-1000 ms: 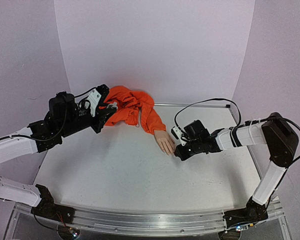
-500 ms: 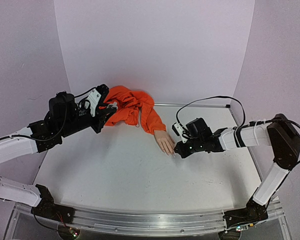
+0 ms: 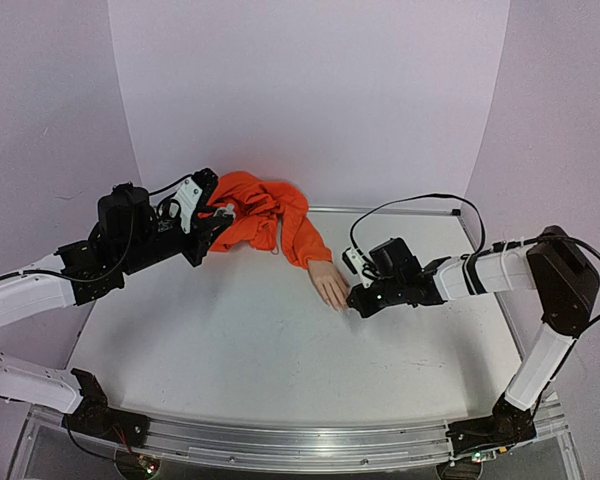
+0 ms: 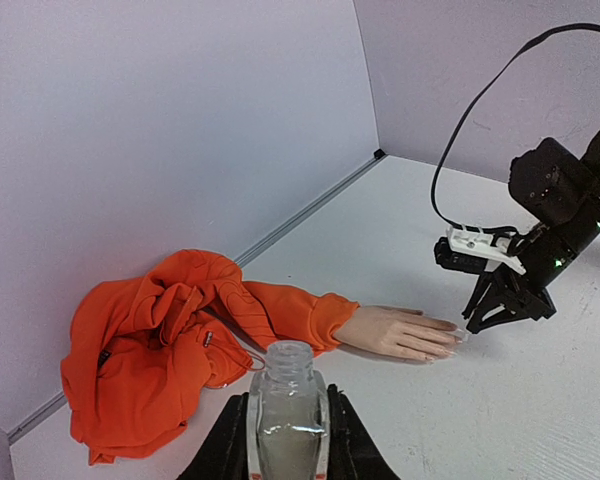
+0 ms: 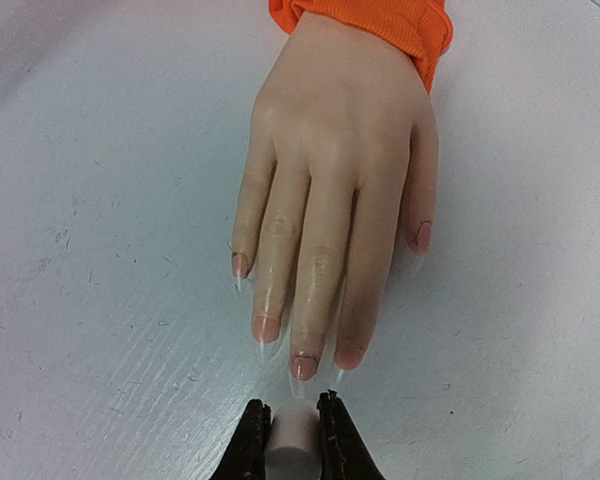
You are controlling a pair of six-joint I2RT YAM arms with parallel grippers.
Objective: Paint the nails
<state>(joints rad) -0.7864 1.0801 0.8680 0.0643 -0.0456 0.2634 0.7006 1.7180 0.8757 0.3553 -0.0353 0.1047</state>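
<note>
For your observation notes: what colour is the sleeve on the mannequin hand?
The sleeve is bright orange, clearest in the left wrist view.

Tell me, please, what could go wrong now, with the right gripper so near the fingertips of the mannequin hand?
1. The right gripper holds a white piece just at the tiny nails; a small offset may smear skin or table.
2. The mannequin hand seems to lie loose; a push may slide it.
3. The left gripper holds an open bottle; tilting may spill it.
</note>
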